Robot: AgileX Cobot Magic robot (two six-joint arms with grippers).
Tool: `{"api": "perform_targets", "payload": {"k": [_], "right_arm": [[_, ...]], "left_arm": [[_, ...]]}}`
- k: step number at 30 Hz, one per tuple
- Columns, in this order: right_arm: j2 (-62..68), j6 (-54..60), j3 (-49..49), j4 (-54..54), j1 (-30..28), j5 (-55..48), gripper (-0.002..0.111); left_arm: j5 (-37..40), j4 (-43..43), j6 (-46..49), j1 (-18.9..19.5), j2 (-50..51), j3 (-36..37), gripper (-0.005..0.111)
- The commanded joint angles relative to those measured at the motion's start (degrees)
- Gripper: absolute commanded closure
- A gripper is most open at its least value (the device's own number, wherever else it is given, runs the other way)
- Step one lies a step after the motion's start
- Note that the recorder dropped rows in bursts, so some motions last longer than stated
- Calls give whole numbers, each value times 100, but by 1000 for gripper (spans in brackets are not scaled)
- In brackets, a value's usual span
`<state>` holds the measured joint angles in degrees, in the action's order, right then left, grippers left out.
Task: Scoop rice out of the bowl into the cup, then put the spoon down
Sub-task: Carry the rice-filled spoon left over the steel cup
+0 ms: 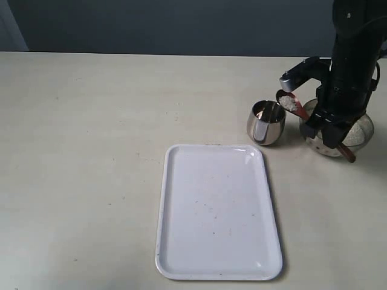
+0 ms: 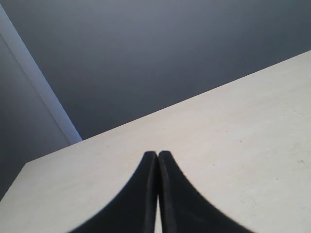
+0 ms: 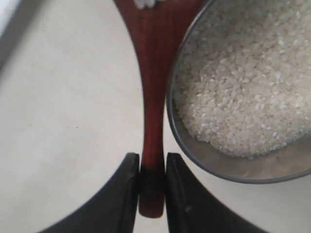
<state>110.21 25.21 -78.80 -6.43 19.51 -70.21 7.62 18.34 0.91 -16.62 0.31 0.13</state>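
Over beige table, right claw pinches spoon at handle end.

Support: pale table | centre-front: white rectangular tray, lying flat | beyond its right corner: steel cup upright, steel bowl near, apart

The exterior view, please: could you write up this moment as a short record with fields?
spoon: loaded with rice, raised between cup and bowl
right gripper: shut on the spoon handle
left gripper: shut, holding nothing
cup: upright, beyond the tray's far right corner
bowl: holds more rice
tray: white, flat on the table
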Motion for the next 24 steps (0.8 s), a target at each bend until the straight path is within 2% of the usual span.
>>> {"api": "perform_targets", "payload": {"k": [1,14,24], "right_arm": [[-60,-150,-31,-51,-4,24,109],[-60,-215,-31,40,49,24,109],[101,-299,-58,-496,226,24,109]], "left_arm": [[-56,-24,-46,-3,-31,-13,106],[-56,-24,-46,-3,-31,-13,106],[-56,-24,-46,-3,-31,-13,106]]}}
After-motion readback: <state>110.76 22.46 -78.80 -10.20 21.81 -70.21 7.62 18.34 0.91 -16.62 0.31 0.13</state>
